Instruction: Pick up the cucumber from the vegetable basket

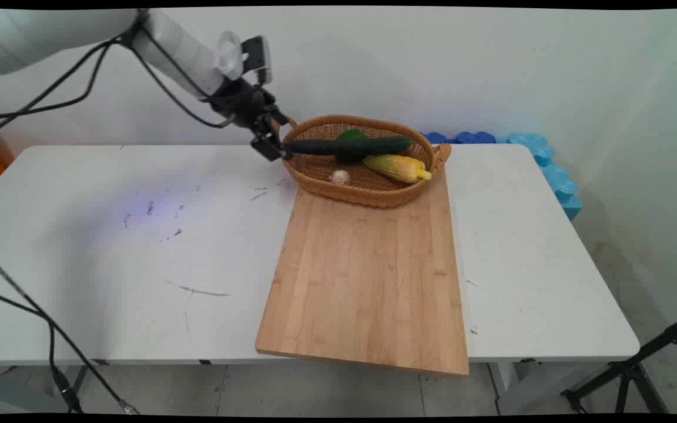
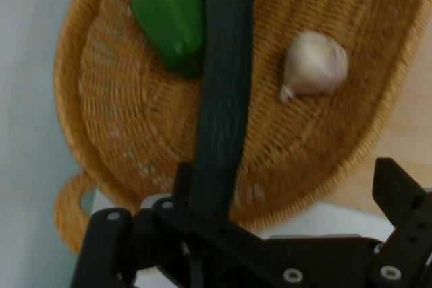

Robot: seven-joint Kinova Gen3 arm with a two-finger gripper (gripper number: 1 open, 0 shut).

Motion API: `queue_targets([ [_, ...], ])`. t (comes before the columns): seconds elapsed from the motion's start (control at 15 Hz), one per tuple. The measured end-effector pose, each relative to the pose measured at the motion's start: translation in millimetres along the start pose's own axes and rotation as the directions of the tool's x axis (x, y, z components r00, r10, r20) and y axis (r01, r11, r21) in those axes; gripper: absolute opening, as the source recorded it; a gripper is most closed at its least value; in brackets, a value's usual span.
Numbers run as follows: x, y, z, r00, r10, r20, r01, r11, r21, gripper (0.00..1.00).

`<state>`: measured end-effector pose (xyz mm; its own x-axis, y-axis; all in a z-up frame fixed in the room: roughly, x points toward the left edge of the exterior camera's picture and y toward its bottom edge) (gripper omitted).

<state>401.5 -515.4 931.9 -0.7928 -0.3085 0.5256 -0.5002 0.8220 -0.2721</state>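
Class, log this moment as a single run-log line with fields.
gripper: open at one end of long dark green cucumber | cucumber: lying in oval wicker basket | basket contents: green pepper, garlic bulb, yellow corn cob | basket on wooden board

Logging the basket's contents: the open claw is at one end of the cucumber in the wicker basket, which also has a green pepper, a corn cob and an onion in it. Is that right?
One detail is off: it is a garlic bulb, not an onion, as the hand view shows. The rest stands: the open claw is at one end of the cucumber in the wicker basket, which also has a green pepper and a corn cob.
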Motion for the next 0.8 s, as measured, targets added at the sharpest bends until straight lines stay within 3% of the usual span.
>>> queue_targets([
  [0.8, 54.7, -7.4, 78.3, 0.997, 0.075, -0.025, -0.074, 0.997, 0.034, 1.00],
])
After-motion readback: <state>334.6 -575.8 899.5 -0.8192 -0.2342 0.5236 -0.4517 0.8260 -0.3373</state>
